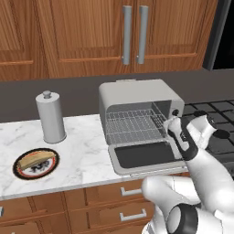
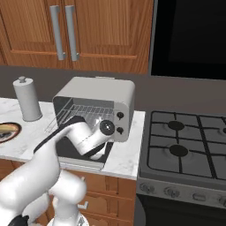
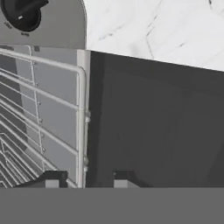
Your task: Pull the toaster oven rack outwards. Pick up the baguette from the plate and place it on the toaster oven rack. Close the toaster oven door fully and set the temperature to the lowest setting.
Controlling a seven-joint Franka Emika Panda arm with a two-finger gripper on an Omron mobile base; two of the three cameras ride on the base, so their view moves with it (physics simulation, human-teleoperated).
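Sitting on a white marble bench (image 1: 87,151) w/ brown wood cupboards (image 1: 82,32) above and a dark wall behind is the boxy light-grey toaster oven (image 1: 137,93). Its grey-framed dark glass toaster oven door (image 1: 144,155) lies flat open at the front. The thin silver wire toaster oven rack (image 1: 132,125) is partly pulled out of the oven, front edge near the door.

Left base view shows the round black and red-orange plate (image 1: 35,164) at the bench's left end, w/ the flat tan baguette (image 1: 36,159) on it, and a tall grey can (image 1: 50,117) behind. Right base view shows a black gas stove (image 2: 185,145) right of the oven.

Hand view: the gripper (image 3: 85,180) hangs over the rack's front edge, fingertips partly apart, one each side of the front wire, holding nothing.
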